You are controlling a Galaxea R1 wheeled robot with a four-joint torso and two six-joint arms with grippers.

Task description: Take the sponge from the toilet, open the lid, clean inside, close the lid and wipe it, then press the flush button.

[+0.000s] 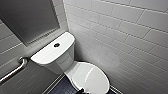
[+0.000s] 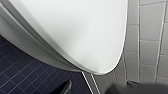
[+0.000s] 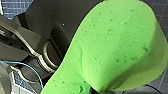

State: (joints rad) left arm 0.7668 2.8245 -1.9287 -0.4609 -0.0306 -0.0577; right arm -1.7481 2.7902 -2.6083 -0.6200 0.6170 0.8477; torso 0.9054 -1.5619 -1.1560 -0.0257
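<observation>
Lower left: grab bar point(image 1: 13, 70); upper left: grey panel point(image 1: 27, 20). Centre: toilet point(image 1: 62, 60), flush button point(image 1: 57, 45) on the tank top, lid point(image 1: 91, 77) down at lower centre. Right: white tile wall point(image 1: 130, 37). Left wrist view: lid close up above blue floor tiles point(image 2: 22, 75); left gripper point(image 2: 100, 89) state cannot tell. Right wrist view: right gripper point(image 3: 96, 90) clamped on the sponge point(image 3: 117, 50), pinching one end, sponge held in air, off the toilet.

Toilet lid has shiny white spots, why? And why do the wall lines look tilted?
Head view: the pale streaks on the lid are glare, and the wide lens, looking down, tilts and bows the wall tiles. Left wrist view: two tiny glare specks on the lid. Right wrist view: the sponge is so close it looks soft.
</observation>
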